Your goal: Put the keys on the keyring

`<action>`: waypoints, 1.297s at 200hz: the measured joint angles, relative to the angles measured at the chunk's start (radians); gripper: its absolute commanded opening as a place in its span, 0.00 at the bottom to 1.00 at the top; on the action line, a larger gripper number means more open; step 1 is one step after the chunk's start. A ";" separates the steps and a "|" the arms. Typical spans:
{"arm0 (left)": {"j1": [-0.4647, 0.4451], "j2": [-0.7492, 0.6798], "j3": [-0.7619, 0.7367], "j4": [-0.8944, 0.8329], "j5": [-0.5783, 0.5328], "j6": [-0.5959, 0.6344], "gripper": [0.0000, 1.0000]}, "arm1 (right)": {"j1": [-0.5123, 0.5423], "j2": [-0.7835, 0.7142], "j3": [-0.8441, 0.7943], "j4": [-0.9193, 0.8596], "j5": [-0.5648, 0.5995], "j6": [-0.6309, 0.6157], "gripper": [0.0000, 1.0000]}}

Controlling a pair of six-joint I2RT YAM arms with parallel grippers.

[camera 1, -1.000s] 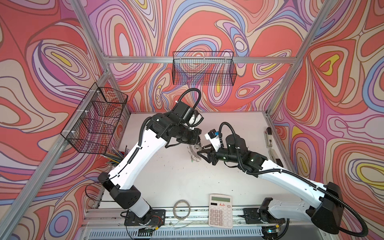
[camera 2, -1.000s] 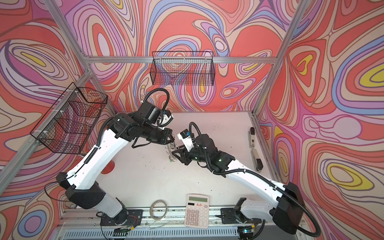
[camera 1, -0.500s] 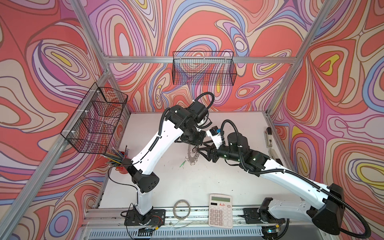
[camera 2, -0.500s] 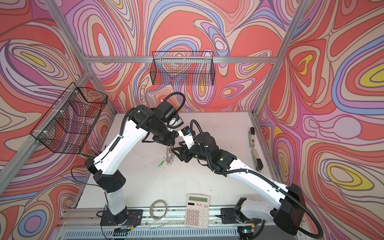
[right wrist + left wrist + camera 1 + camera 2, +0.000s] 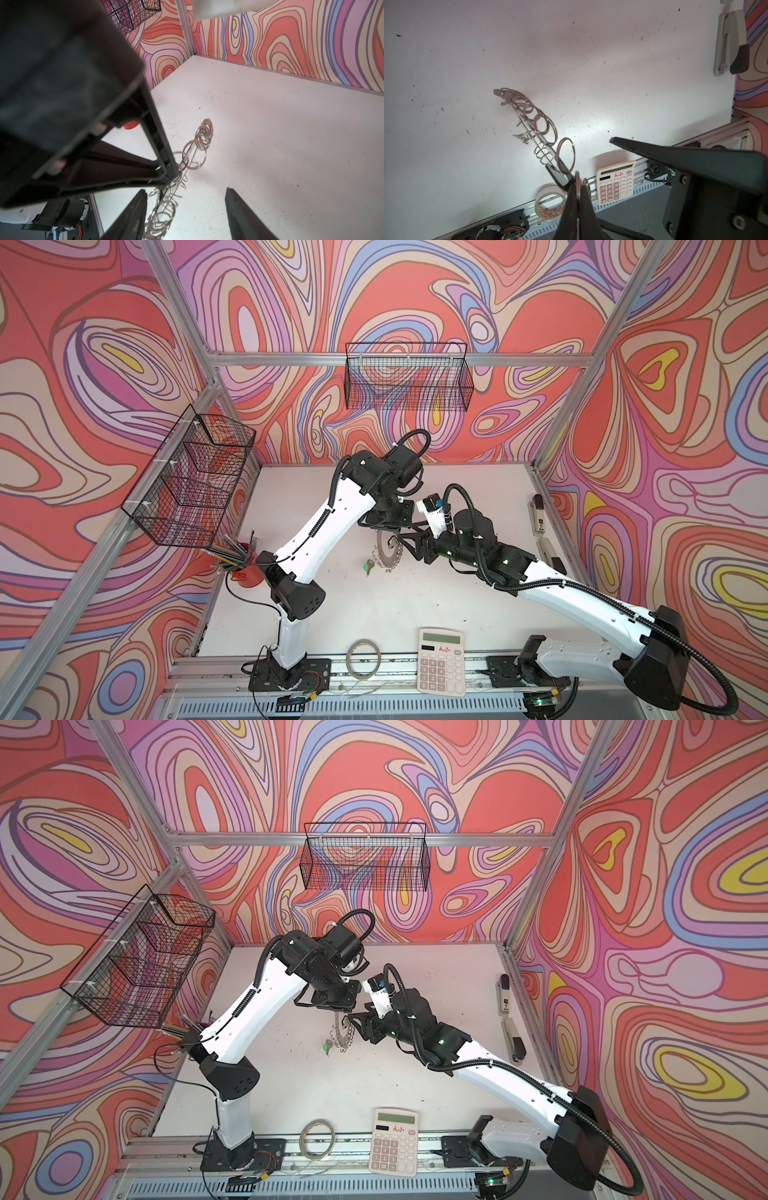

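Observation:
My left gripper (image 5: 388, 531) is shut on the rim of the keyring (image 5: 386, 553) and holds it on edge above the table. The silver disc (image 5: 344, 1036) with its wire loops hangs below the fingertips (image 5: 572, 199). A key with a green tag (image 5: 366, 567) dangles from its lower left edge. A black tag (image 5: 558, 176) lies against the ring close to my left fingertips. My right gripper (image 5: 185, 190) is open just right of the ring. The ring's loops (image 5: 199, 141) sit by one of its fingers (image 5: 133, 209).
A calculator (image 5: 440, 662) and a tape roll (image 5: 363, 657) lie at the front edge. A red cup of pens (image 5: 245, 568) stands at the left. Two staplers (image 5: 537, 514) lie along the right edge. Wire baskets (image 5: 191, 481) hang on the walls.
My left arm has swung its elbow up and to the right, lowering the keyring a little. The right gripper has opened wider beside the ring. The green key now hangs free.

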 measured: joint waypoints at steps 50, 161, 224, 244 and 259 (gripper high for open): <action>0.001 -0.024 -0.058 0.033 0.003 -0.058 0.00 | -0.001 0.033 0.005 0.007 -0.012 -0.003 0.63; 0.039 -0.128 -0.237 0.214 0.016 -0.106 0.00 | 0.002 0.103 0.084 -0.038 0.032 -0.005 0.41; 0.056 -0.156 -0.261 0.272 0.062 -0.090 0.00 | 0.011 0.101 0.133 -0.112 0.090 -0.051 0.30; 0.062 -0.164 -0.261 0.265 0.074 -0.071 0.00 | 0.014 0.097 0.134 -0.140 0.121 -0.080 0.27; 0.058 -0.172 -0.269 0.263 0.083 -0.055 0.00 | 0.014 0.097 0.135 -0.162 0.136 -0.095 0.25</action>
